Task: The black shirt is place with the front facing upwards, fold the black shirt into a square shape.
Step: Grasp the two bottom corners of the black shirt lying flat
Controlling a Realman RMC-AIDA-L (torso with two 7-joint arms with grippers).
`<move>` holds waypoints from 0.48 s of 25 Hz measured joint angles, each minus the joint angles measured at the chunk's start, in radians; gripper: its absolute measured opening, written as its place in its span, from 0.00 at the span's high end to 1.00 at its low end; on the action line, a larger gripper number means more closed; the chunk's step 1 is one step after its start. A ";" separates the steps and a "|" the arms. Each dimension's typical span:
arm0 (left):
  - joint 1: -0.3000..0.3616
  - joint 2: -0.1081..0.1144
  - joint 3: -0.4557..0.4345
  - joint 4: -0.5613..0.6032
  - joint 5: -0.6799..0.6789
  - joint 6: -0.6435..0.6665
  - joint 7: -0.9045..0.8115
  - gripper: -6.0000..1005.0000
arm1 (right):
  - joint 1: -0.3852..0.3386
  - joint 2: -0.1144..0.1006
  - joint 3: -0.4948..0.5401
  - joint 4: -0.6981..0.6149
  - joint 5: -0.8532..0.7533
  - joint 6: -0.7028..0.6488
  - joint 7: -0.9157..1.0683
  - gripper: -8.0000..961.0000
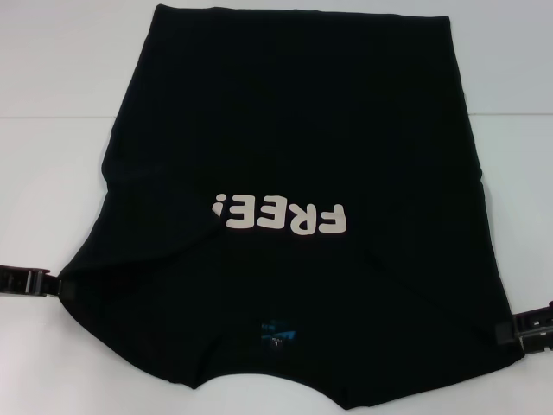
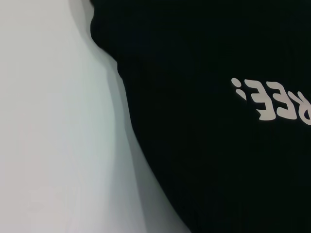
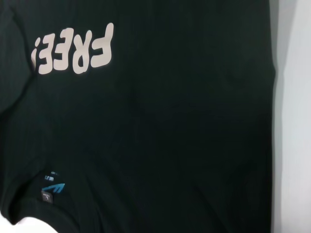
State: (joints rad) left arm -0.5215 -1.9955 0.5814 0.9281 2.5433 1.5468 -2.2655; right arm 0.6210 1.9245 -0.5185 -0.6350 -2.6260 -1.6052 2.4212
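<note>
Item: large plain black short-sleeved cloth T-shirt (image 1: 294, 156) with white rounded "FREE!" lettering (image 1: 281, 216) and a small blue neck label (image 1: 278, 333), lying front-up on the white surface (image 1: 52, 86).

Position: I read the shirt as lying between my two hands, collar end nearest the robot, hem end farthest. Its long axis runs straight away from both hands; the sleeves look already tucked in, leaving a tall panel.

Left hand (image 1: 39, 282): low at the shirt's near left corner, touching the cloth edge. Closure: it is clenched on fabric.

Right hand (image 1: 518, 328): low at the near right corner, at the cloth edge. Closure: not readable.

Governing relation: each hand sits at its own near corner, equally close, with the shirt's bulk stretching away ahead. I judge the coming fold must carry the collar edge forward along that axis toward the hem.
</note>
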 joint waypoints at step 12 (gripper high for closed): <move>0.000 -0.001 0.000 0.000 -0.001 0.000 0.001 0.98 | 0.003 -0.002 -0.007 0.012 0.031 -0.003 -0.009 0.29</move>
State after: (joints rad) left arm -0.5216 -1.9969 0.5814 0.9280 2.5418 1.5467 -2.2641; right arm 0.6243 1.9226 -0.5256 -0.6227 -2.5949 -1.6084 2.4125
